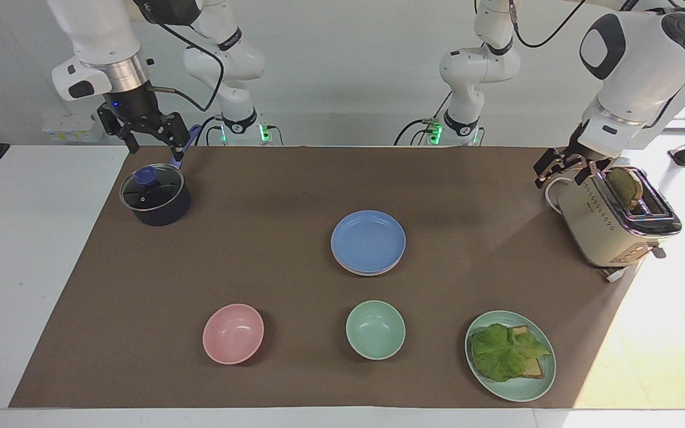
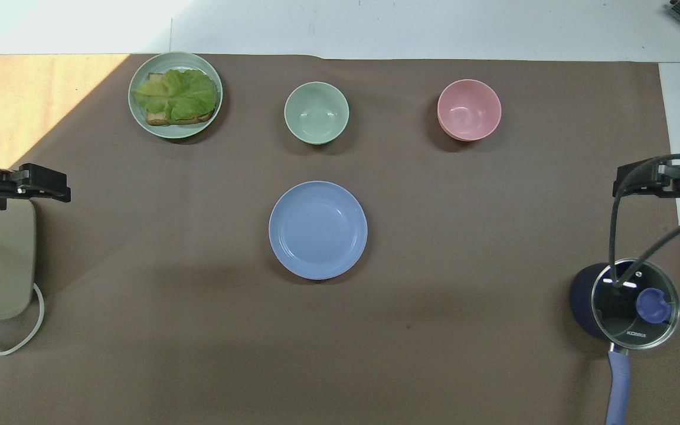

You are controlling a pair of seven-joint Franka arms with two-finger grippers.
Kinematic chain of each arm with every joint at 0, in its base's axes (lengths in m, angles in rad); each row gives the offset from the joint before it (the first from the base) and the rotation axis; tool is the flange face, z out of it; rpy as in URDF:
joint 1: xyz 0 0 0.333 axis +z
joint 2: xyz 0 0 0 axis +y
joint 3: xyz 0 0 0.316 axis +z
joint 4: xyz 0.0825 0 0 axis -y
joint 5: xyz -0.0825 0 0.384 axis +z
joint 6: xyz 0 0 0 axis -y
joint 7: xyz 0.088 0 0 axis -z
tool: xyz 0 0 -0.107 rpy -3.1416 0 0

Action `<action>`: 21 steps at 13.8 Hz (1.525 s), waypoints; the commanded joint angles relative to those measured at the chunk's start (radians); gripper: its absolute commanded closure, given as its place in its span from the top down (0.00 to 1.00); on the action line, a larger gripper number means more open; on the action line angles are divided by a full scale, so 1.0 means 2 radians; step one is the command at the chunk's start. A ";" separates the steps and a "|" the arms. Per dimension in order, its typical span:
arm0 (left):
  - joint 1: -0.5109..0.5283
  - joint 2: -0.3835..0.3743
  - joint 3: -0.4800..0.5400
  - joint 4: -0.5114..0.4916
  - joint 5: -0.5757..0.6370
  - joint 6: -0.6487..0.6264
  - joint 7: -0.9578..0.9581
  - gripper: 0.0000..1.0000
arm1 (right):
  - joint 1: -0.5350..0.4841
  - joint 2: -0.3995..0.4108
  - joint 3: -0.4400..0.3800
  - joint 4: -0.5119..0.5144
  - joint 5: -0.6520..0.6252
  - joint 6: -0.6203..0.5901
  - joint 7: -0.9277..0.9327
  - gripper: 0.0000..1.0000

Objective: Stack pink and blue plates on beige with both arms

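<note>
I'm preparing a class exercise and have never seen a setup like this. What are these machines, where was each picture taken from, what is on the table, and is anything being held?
Two white robot arms stand at a brown-covered table. One picture faces them from across the table; the other looks down from above their end.

The right gripper hangs open above a lidded dark pot. The left gripper waits open beside a toaster. Neither holds anything.

Mid-table lies a blue plate topping a stack; the edges of plates under it peek out. Farther from the robots are a pink bowl, a green bowl and a green plate with lettuce on toast.
</note>
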 commanded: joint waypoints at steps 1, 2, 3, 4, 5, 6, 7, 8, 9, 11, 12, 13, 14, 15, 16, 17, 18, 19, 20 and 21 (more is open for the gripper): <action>0.003 -0.009 -0.003 -0.003 0.008 -0.007 0.000 1.00 | -0.004 0.006 0.001 0.017 0.012 -0.016 -0.034 1.00; 0.003 -0.009 -0.003 -0.003 0.008 -0.007 0.000 1.00 | -0.004 0.006 -0.005 0.016 0.012 -0.015 -0.056 1.00; 0.003 -0.008 -0.003 -0.003 0.008 -0.007 -0.001 1.00 | -0.004 0.006 -0.005 0.017 0.012 -0.016 -0.062 1.00; 0.003 -0.009 -0.003 -0.003 0.008 -0.007 -0.001 1.00 | -0.005 0.007 -0.006 0.017 0.009 -0.018 -0.064 1.00; 0.003 -0.009 -0.003 -0.003 0.008 -0.007 -0.001 1.00 | -0.005 0.009 -0.006 0.017 0.011 -0.023 -0.064 1.00; 0.003 -0.009 -0.003 -0.003 0.008 -0.007 -0.001 1.00 | -0.005 0.011 -0.005 0.017 0.009 -0.031 -0.064 1.00; 0.003 -0.009 -0.003 -0.003 0.008 -0.007 0.000 1.00 | -0.004 0.011 -0.005 0.017 0.009 -0.032 -0.064 1.00; 0.003 -0.009 -0.003 -0.003 0.008 -0.007 -0.001 1.00 | -0.004 0.011 -0.005 0.017 0.012 -0.029 -0.064 1.00; 0.003 -0.009 -0.003 -0.003 0.008 -0.007 -0.001 1.00 | -0.004 0.009 -0.005 0.017 0.012 -0.028 -0.064 1.00; 0.003 -0.009 -0.003 -0.003 0.008 -0.007 -0.001 1.00 | -0.003 0.007 -0.005 0.015 0.013 -0.028 -0.064 1.00; 0.003 -0.009 -0.003 -0.003 0.008 -0.007 -0.001 1.00 | -0.003 0.007 -0.005 0.015 0.013 -0.028 -0.064 1.00; 0.003 -0.009 -0.003 -0.003 0.008 -0.007 -0.001 1.00 | -0.003 0.006 -0.005 0.014 0.013 -0.028 -0.064 1.00; 0.003 -0.009 -0.003 -0.003 0.008 -0.007 -0.001 1.00 | -0.003 0.006 -0.005 0.013 0.014 -0.028 -0.064 1.00; 0.003 -0.009 -0.003 -0.003 0.008 -0.007 -0.001 1.00 | -0.003 0.004 -0.005 0.011 0.014 -0.029 -0.064 1.00; 0.003 -0.009 -0.003 -0.003 0.008 -0.007 -0.001 1.00 | -0.003 0.004 -0.005 0.010 0.014 -0.030 -0.064 1.00; 0.003 -0.008 -0.003 -0.003 0.008 -0.007 -0.001 1.00 | -0.003 0.003 -0.005 0.010 0.014 -0.031 -0.064 1.00; 0.003 -0.009 -0.003 -0.003 0.008 -0.007 -0.001 1.00 | -0.003 0.003 -0.005 0.010 0.014 -0.031 -0.064 1.00; 0.003 -0.009 -0.003 -0.003 0.008 -0.007 -0.001 1.00 | -0.002 0.003 -0.005 0.010 0.014 -0.031 -0.064 1.00; 0.003 -0.009 -0.003 -0.003 0.008 -0.007 -0.001 1.00 | -0.003 0.003 -0.005 0.010 0.014 -0.031 -0.064 1.00; 0.003 -0.009 -0.003 -0.003 0.008 -0.007 -0.001 1.00 | -0.003 0.003 -0.005 0.010 0.014 -0.032 -0.064 1.00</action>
